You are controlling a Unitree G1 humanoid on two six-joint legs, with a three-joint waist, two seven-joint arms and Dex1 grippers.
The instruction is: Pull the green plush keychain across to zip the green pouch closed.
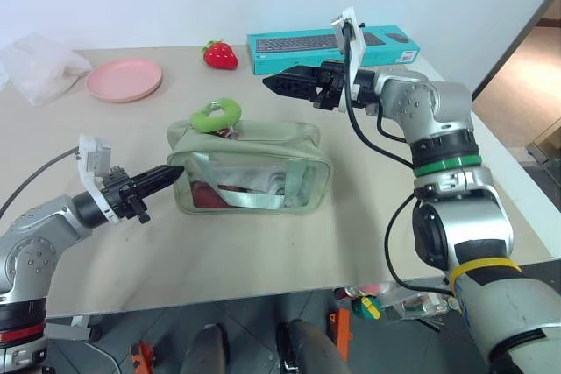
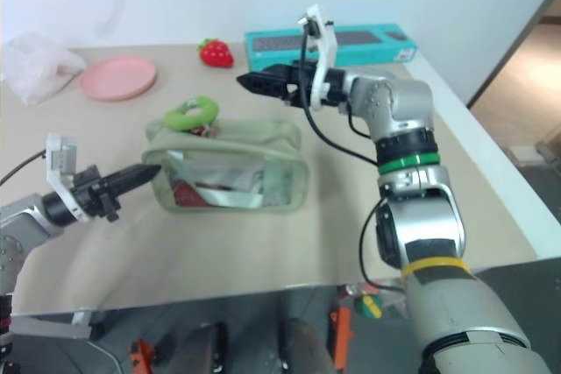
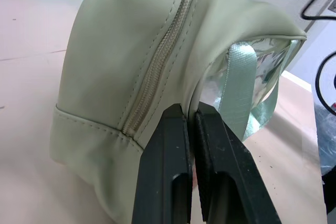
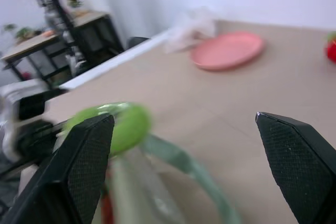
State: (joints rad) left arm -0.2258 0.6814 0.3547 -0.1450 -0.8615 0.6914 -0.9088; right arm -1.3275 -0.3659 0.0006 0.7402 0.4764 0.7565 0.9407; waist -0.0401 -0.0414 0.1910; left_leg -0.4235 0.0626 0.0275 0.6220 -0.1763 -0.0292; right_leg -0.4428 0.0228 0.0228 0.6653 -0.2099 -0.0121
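Left gripper (image 1: 172, 172) clenched on the green pouch (image 1: 263, 142) end — right gripper (image 1: 271, 83) released, above, green plush keychain (image 1: 216, 114) free.

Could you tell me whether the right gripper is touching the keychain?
Apart. The left eye view shows the open right gripper raised clear above the keychain.

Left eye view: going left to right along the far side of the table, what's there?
Clear plastic bag → pink plate → strawberry toy → teal keyboard box.
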